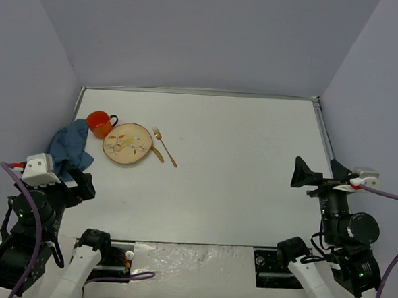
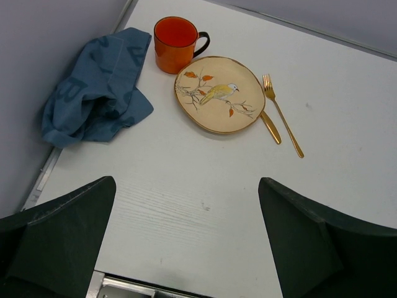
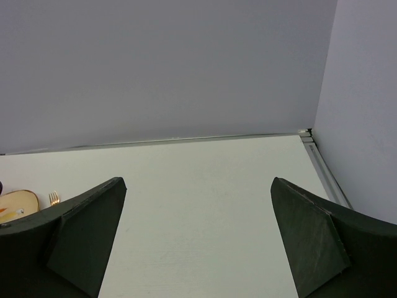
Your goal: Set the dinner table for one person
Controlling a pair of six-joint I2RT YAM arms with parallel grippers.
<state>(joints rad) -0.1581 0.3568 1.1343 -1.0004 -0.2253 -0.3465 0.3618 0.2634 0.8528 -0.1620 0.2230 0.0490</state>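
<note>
Left hand (image 2: pixel 187 186) open, seemingly above table (image 2: pixel 347 99).

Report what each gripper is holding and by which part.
Nothing is held: the left gripper and the right gripper both stand open and empty.

Top cam looks down from behind. Wrist cams look fwd, low. All 3 share round cream bird plate (image 1: pixel 127 144), left side.
</note>
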